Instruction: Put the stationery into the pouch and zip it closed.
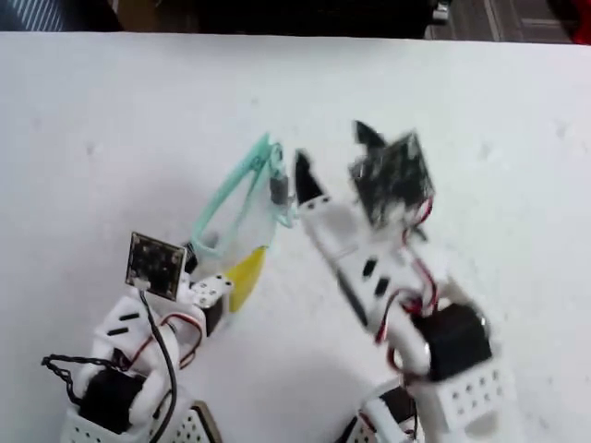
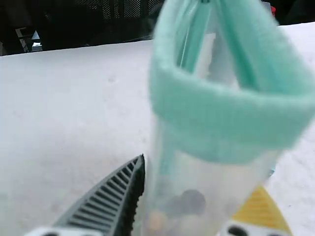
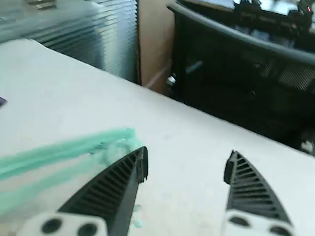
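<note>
Surface is a plain white table (image 1: 92, 111) spanning nearly the whole high view. Its far edge runs along the top of the frame, with a dark strip of room beyond. In the right wrist view, slatted blinds (image 3: 93, 29) and dark furniture (image 3: 236, 83) stand past that edge.

Task item: the pouch (image 1: 235, 208), clear with mint-green trim, sits left of centre in the high view, slanting from lower left to upper right. The left gripper (image 1: 226, 260) is clamped on its lower end, with a black finger (image 2: 113, 196) and a yellow finger (image 2: 256, 206) pressing its sides. Some small dark items (image 2: 189, 201) show through the clear wall, too blurred to identify.

The right gripper (image 1: 331, 146) stands at centre, spread wide and holding nothing. One of its black fingers is just beside the pouch's upper end; contact cannot be determined.

Both arm bodies occupy the lower edge of the frame. White table surface extends at upper left, across the top and down the right side.
</note>
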